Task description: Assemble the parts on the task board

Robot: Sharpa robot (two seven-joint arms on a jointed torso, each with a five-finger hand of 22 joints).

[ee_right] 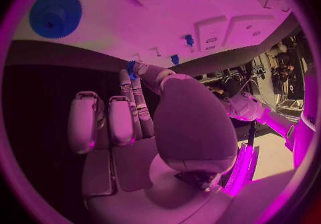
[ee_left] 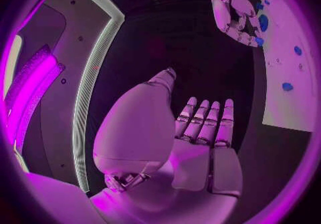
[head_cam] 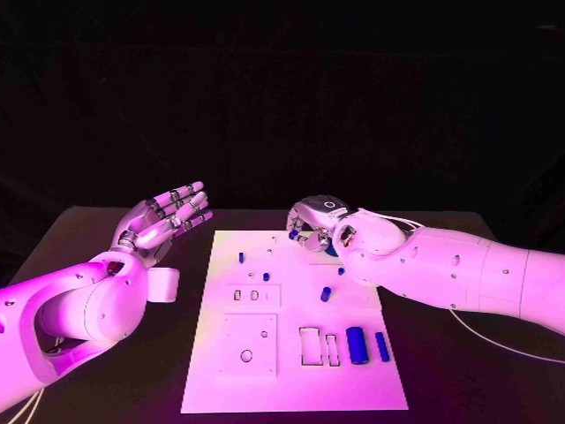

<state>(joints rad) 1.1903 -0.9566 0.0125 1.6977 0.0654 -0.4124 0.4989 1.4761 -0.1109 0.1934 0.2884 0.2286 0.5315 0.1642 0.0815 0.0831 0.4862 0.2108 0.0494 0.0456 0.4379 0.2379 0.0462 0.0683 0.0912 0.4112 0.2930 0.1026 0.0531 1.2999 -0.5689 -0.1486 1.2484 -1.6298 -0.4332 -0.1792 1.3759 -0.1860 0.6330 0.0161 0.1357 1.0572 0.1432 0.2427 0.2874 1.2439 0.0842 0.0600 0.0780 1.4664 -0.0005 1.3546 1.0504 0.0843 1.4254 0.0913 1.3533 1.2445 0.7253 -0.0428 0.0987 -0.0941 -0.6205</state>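
My left hand point(head_cam: 164, 217) hovers over the black table point(head_cam: 92, 238) just off the left edge of the task board point(head_cam: 296, 389), palm turned inward, fingers straight and together, nothing in it; my left wrist view shows the same flat, empty hand point(ee_left: 200, 128). To its right the white board lies lengthwise in front of me, with small blue pegs point(head_cam: 242, 258) standing near its far end, a short blue peg point(head_cam: 325, 294) at its middle and two blue cylinders point(head_cam: 357, 343) lying side by side nearer to me, right of two rectangular slots point(head_cam: 311, 345). My right hand point(head_cam: 319, 225) is over the board's far end, fingers curled down. In my right wrist view a small blue part point(ee_right: 131, 68) sits pinched at my fingertips point(ee_right: 136, 74), and a blue gear point(ee_right: 55, 13) lies flat on the board beyond them.
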